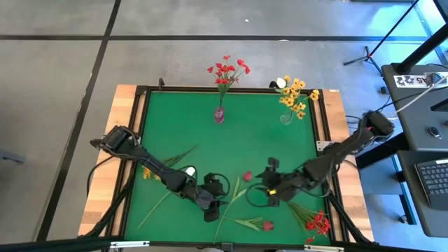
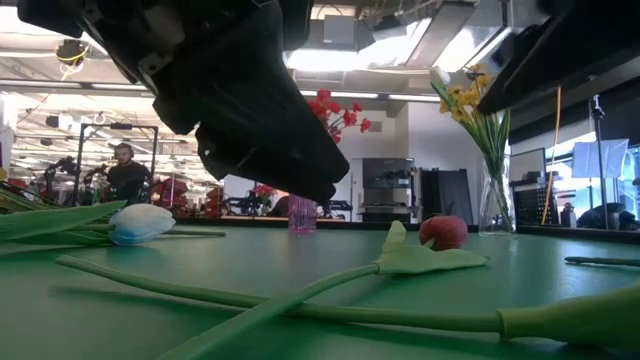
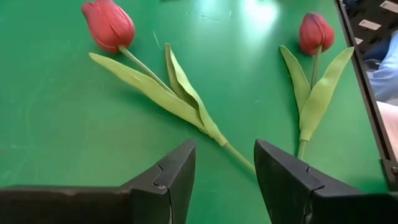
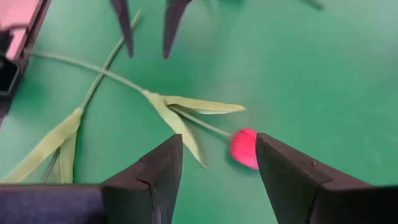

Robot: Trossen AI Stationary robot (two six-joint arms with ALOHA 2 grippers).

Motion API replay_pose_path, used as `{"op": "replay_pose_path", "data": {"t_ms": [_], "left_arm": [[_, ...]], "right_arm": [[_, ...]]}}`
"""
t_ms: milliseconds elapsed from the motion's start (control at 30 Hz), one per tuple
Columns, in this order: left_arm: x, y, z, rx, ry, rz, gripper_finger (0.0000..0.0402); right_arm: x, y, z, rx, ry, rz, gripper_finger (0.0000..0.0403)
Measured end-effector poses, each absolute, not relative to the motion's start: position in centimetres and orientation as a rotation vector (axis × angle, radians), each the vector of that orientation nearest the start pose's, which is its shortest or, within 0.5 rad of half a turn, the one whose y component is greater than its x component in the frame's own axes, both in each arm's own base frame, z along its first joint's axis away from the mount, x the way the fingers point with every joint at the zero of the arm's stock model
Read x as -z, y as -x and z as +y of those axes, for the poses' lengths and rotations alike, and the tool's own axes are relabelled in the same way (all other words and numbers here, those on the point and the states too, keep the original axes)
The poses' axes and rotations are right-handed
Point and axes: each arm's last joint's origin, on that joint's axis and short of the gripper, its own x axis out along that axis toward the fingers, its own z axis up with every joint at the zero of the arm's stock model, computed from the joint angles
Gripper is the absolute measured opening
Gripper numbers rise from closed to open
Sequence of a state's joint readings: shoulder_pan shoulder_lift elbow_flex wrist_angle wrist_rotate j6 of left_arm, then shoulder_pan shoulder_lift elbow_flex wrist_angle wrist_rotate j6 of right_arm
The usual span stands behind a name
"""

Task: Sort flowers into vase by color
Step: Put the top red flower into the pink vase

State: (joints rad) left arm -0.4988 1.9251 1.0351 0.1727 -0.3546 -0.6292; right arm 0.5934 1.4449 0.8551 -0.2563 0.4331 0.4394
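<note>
Both pincers spread, empty: left pincer (image 3: 224, 180) hides one tulip's (image 3: 109, 25) stem end; right pincer (image 4: 217, 174).

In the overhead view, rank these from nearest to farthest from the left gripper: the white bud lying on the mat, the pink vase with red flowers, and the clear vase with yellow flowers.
From the left gripper:
1. White bud, lying just behind it beside the arm.
2. Pink vase of red flowers, at the far edge, middle.
3. Clear vase of yellow flowers, far edge, toward the right.
</note>
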Motion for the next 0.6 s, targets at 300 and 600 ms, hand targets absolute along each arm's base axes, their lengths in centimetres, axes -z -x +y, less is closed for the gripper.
{"op": "replay_pose_path", "data": {"t_ms": [300, 600], "left_arm": [[-16.7, -32.8, -16.9, -0.072, 0.257, 0.684, 0.0157], [-21.8, -29.0, -17.0, -0.164, 0.089, 0.547, 0.0157]], "right_arm": [[-17.1, -27.9, 14.0, -0.064, 0.039, 0.806, 0.0202], [-15.2, -29.6, 13.0, -0.093, 0.069, 0.825, 0.0202]]}}
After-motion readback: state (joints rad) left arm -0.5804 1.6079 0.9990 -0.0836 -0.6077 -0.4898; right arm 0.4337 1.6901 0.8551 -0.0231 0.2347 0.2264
